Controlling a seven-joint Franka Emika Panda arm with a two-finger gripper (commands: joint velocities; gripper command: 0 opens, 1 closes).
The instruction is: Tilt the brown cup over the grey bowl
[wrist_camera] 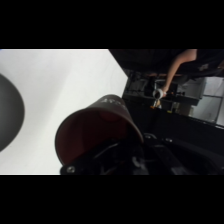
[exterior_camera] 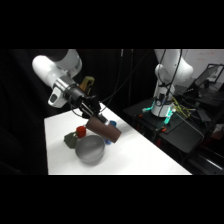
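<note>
At centre frame in the side view, our gripper is plainly visible: clamped on the brown cup, we hold it tipped sideways above the grey bowl, its mouth at the higher end.

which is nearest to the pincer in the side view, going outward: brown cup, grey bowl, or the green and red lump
1. The dark maroon-brown plastic tumbler, held in the pincer and tipped on its side.
2. The wide round grey bowl, just below the cup.
3. The green-and-red lump, at the bowl's left rim; close to the bowl's rank, so hard to call.
</note>
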